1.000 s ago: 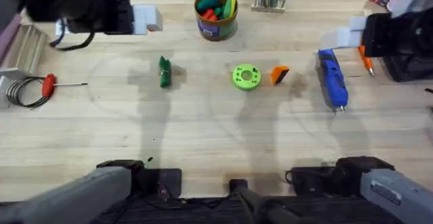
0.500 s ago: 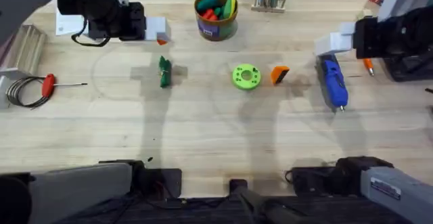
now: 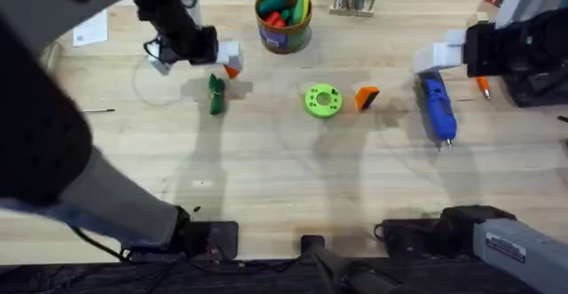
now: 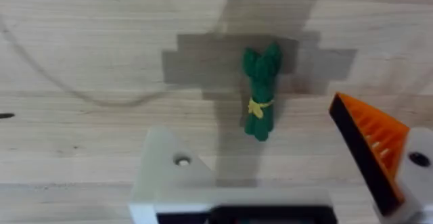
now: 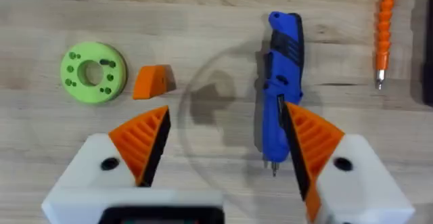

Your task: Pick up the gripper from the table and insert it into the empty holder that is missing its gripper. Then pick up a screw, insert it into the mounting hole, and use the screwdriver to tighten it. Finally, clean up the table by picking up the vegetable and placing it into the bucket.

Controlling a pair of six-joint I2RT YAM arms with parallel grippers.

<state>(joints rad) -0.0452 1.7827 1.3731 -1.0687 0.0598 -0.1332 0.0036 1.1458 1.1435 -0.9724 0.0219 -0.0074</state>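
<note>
One light wooden butcher-block table point(image 3: 284, 178) carries one small orange ribbed fingertip gripper point(image 3: 366, 98), one green disc point(image 3: 322, 99), one blue electric screwdriver point(image 3: 437, 107), one dark-green toy vegetable point(image 3: 216, 94) and one orange-rimmed bucket point(image 3: 282, 19). Left gripper point(image 3: 226, 60), its white holder point(image 4: 172, 173) bare, hangs spread and empty above the vegetable; right gripper point(image 5: 223, 143) is spread, empty, over the screwdriver.

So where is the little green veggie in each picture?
Overhead: the vegetable lies on the table, upper left, just below the left gripper.
Left wrist: the vegetable is mid-frame, leafy end up.
Right wrist: not in it.
Shared landmark: the left gripper's orange pad.
</note>
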